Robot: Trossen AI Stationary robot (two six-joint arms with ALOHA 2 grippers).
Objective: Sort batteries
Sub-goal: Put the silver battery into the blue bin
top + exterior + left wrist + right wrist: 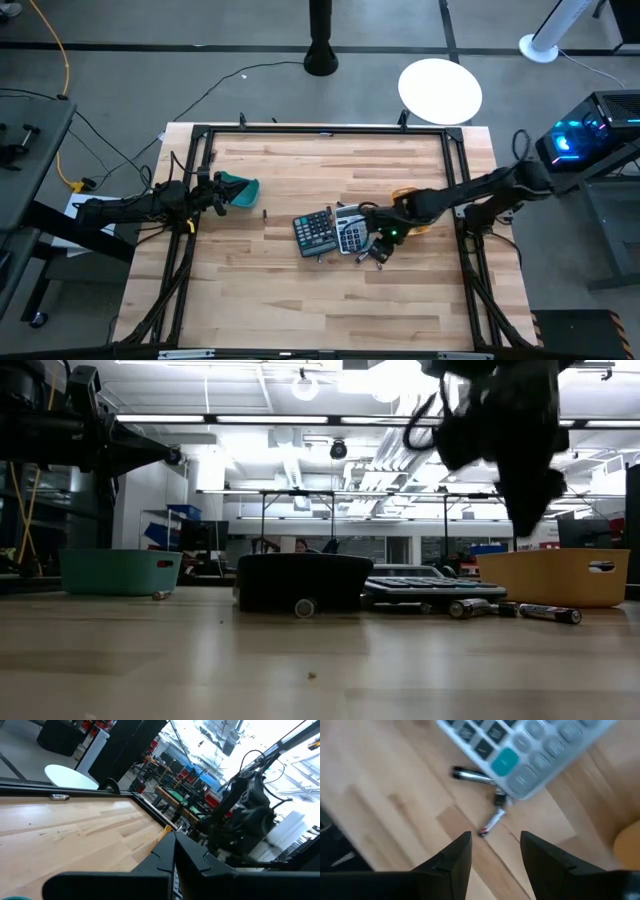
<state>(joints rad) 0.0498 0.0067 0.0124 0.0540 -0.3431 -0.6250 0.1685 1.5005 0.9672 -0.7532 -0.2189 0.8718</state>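
Several batteries lie on the wooden table around two calculators: two thin ones (472,775) (492,822) show in the right wrist view, just beyond my right gripper's fingers, and the low view shows more (548,613) (470,607) (303,606). My right gripper (495,850) is open and hangs above them (375,250), clear of the table (520,470). One battery (265,213) lies alone near the teal tray (240,190). My left gripper (222,190) is shut and held high at that tray, with nothing visible between its fingers (172,852).
A dark calculator (315,232) and a grey calculator (350,232) lie side by side mid-table. A yellow tray (555,577) stands to their right, partly under my right arm. A black frame (320,130) borders the table.
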